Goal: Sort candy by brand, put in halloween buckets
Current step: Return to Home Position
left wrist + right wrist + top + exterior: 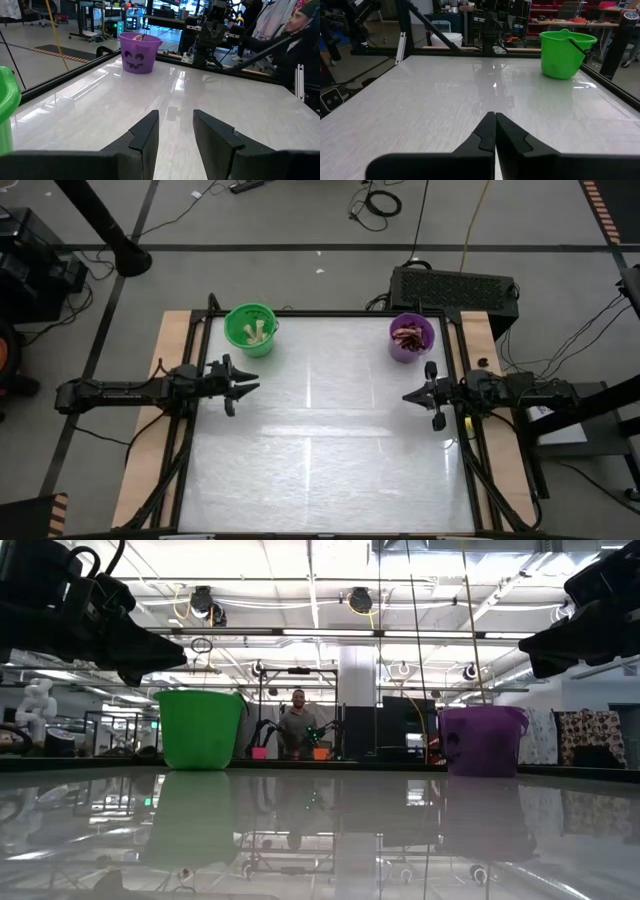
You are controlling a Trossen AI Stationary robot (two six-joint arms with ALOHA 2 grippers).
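High view alone: candy [259, 333], seemingly, in buckets [230, 330]

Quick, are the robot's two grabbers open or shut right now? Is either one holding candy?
Left gripper: jaws open, holding nothing.
Right gripper: jaws shut together, holding nothing.

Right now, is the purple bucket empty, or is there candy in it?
Not empty. From above, red-brown candy shows inside the purple bucket.
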